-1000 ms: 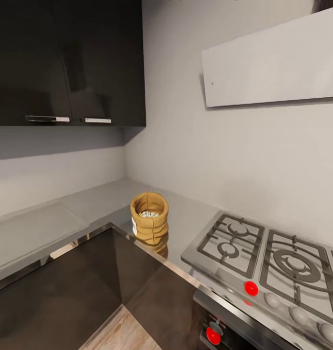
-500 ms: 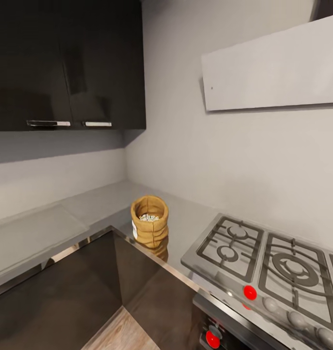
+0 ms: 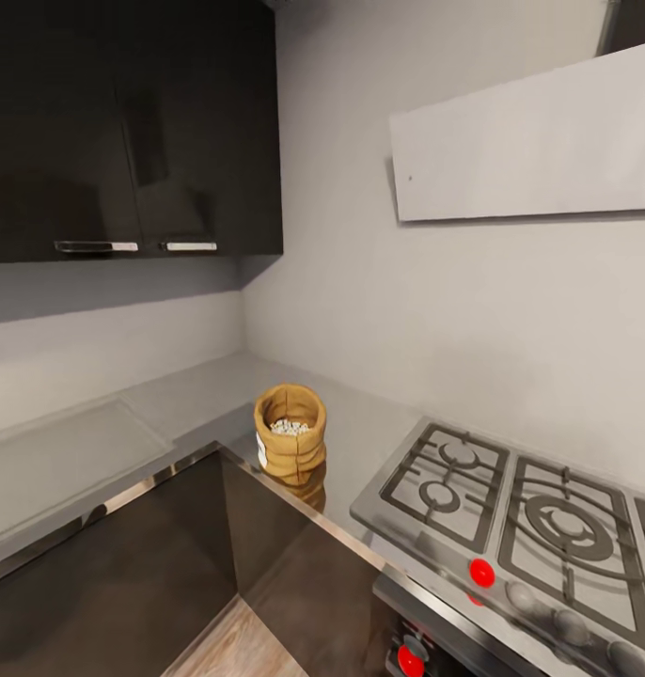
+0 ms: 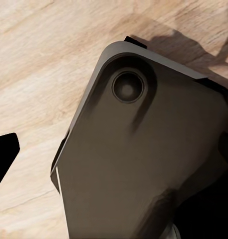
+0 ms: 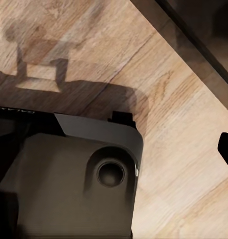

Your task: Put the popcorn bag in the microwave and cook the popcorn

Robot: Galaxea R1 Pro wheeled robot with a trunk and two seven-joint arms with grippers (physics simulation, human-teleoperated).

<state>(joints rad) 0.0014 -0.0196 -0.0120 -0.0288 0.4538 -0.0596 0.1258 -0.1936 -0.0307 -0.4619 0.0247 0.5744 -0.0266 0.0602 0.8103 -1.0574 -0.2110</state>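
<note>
Approach step: bag not yet picked up. Popcorn bag (image 3: pixel 290 435) stands upright near the countertop (image 3: pixel 196 400) inner corner edge, just beside the gas hob (image 3: pixel 511 512); long axis vertical, mouth up, kernels (image 3: pixel 289 427) showing. Gripper states: cannot tell. Next move: close in, raise an arm.

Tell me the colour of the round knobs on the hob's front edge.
Bright red: the knob on the steel hob, best in the head view.

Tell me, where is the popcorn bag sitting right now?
In the head view, the popcorn bag stands upright on the countertop near its inner corner, left of the gas hob.
</note>
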